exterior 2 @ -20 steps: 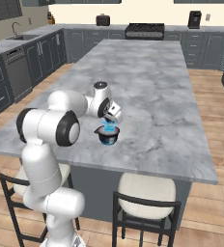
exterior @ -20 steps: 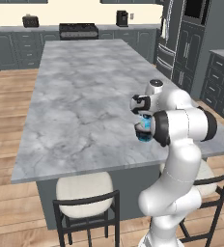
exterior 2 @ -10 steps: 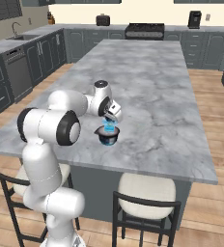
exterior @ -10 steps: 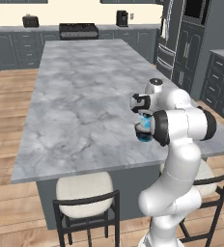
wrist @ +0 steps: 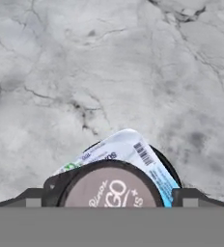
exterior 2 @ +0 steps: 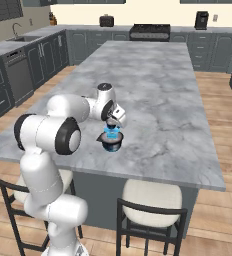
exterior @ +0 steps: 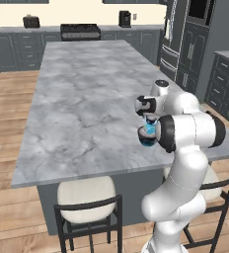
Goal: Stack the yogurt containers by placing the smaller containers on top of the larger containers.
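A stack stands near the counter's front edge. At the bottom is the round dark cup (exterior 2: 111, 144) (exterior: 146, 142), whose rim (wrist: 171, 170) peeks out. On it lies the light-blue-and-white pack (wrist: 129, 153) (exterior 2: 110, 133) (exterior: 148, 130). Above the pack sits the tiny dark-topped piece (wrist: 109, 187), its round greyish lid close under the hand. My gripper (wrist: 111, 198) (exterior 2: 115, 119) (exterior: 149, 117) hangs straight over the stack. Its fingertips (wrist: 35, 197) flank the tiny piece's lid with a narrow gap on each side, so it looks open.
The grey marble island counter (exterior: 87, 99) (exterior 2: 158, 90) stretches away behind the stack. Its front edge runs just below the stack. Two stools (exterior: 87, 197) (exterior 2: 150, 200) stand under that edge. Cabinets and a stove (exterior 2: 149, 31) line the far wall.
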